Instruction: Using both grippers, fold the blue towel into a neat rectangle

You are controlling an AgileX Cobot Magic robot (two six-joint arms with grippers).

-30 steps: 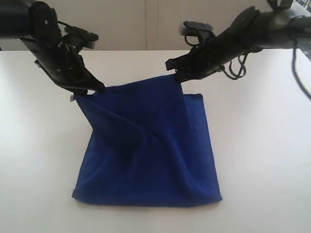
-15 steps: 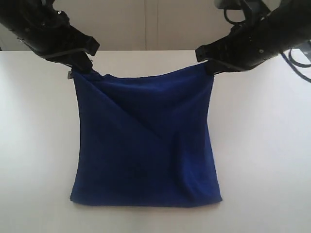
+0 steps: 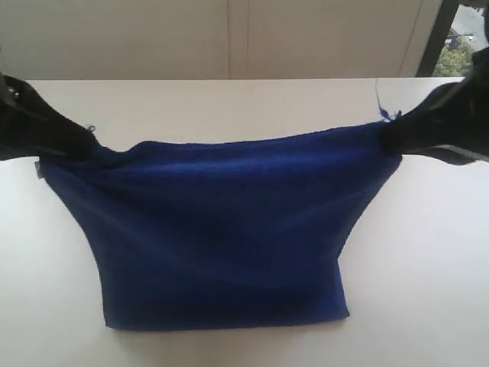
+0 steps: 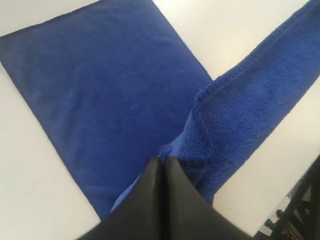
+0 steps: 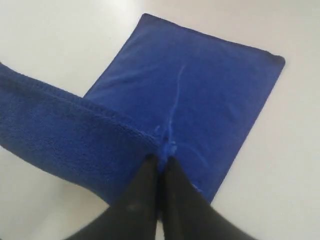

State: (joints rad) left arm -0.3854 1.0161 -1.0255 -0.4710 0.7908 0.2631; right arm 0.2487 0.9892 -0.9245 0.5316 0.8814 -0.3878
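Two corners of the blue towel point(image 3: 229, 237) are pinched tight: one by the left gripper point(image 3: 76, 144), one by the right gripper point(image 3: 391, 134). The taut edge between them hangs above the white table point(image 3: 428, 252); the towel's other end lies flat on it, equally near both.

left pincer point(image 4: 162, 160), right pincer point(image 5: 159, 161), clamped (both)

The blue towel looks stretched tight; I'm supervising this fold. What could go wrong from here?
1. The left tool and right tool each pinch only a corner tip of the blue towel; under tension one might slip free.
2. If the left tool's corner dips lower than the right's, the fold may land skewed.
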